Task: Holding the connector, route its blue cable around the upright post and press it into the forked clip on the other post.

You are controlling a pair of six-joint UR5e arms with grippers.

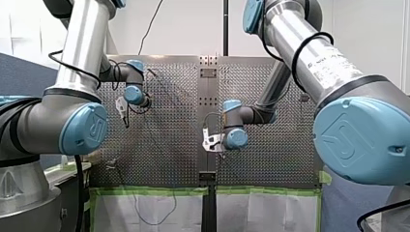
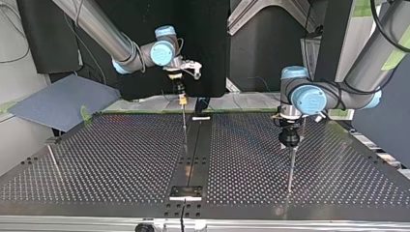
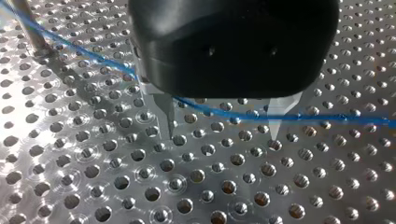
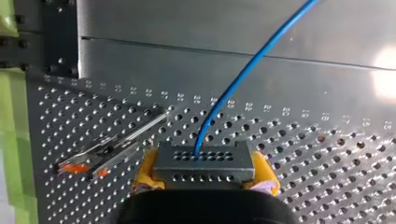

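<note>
The perforated table (image 2: 121,159) carries everything. The step in hand is judged to be early routing, as the cable is not seen in any clip. To do it well, the connector should be clamped firmly and carried in a wide arc round the post, so the cable is drawn taut against the rod rather than dragged over the holes. Slack should be taken up slowly (a thin cable will likely spring off a smooth rod).

The left gripper (image 3: 223,130) is spread. Its metal fingers (image 3: 167,114) stand apart, the cable crosses the gap near the tips, and nothing is pinched. It could be closed on the cable as a guide, if squared over it first.

The right gripper (image 2: 182,96) is pressed together on the connector (image 4: 203,162), which is pinched between yellow pads (image 4: 145,171). It is held above the table near the edge on the arms' side, by the middle seam.

The connector is a small grey block with rows of pin holes on its face. The blue cable (image 4: 243,79) leaves that face and curves away, and looks thin, glossy and flexible. The post (image 3: 25,25) is a slim metal rod, and the cable runs toward it, though whether they touch cannot be told. The forked clip is not made out for certain.
</note>
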